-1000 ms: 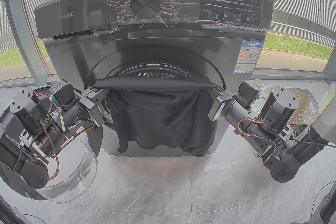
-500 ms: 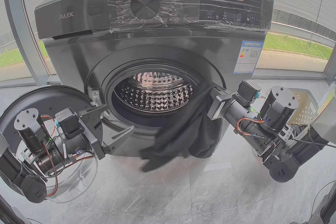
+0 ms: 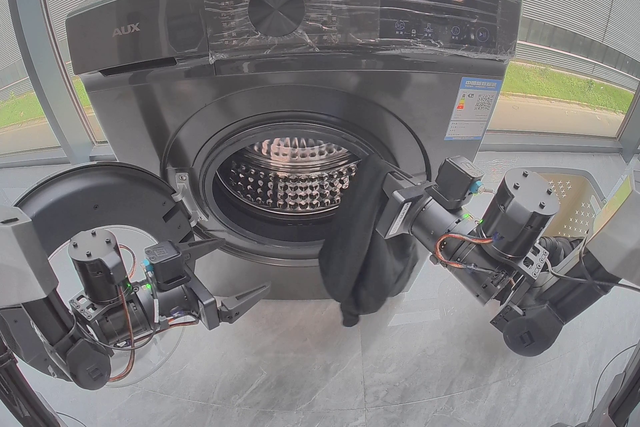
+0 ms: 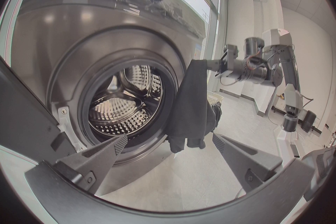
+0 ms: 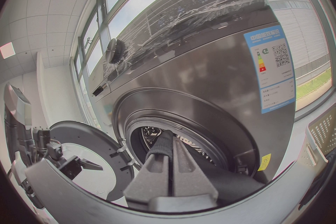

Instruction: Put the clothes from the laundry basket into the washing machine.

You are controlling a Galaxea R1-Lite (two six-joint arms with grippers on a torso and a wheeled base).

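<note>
Head view: a dark garment [image 3: 360,248] hangs from the right gripper [image 3: 385,173] at the open mouth of the washing machine [image 3: 300,81], while the left gripper [image 3: 243,266] holds nothing.

Nearest, low over the pale tiled floor [image 3: 300,361], the left gripper has its fingers spread wide with nothing between them, just in front of the round door [image 3: 100,195] that stands swung open on the machine's left side. Farther in, the right gripper's fingers are pinched tight on the garment's top edge at the right rim of the opening. The cloth hangs down outside the machine, over the front panel, with its lower end well above the floor. Behind the rim lies the studded steel drum [image 3: 293,178]. A white laundry basket [image 3: 587,201] stands to the machine's right, behind the right arm, and windows run behind everything.
</note>
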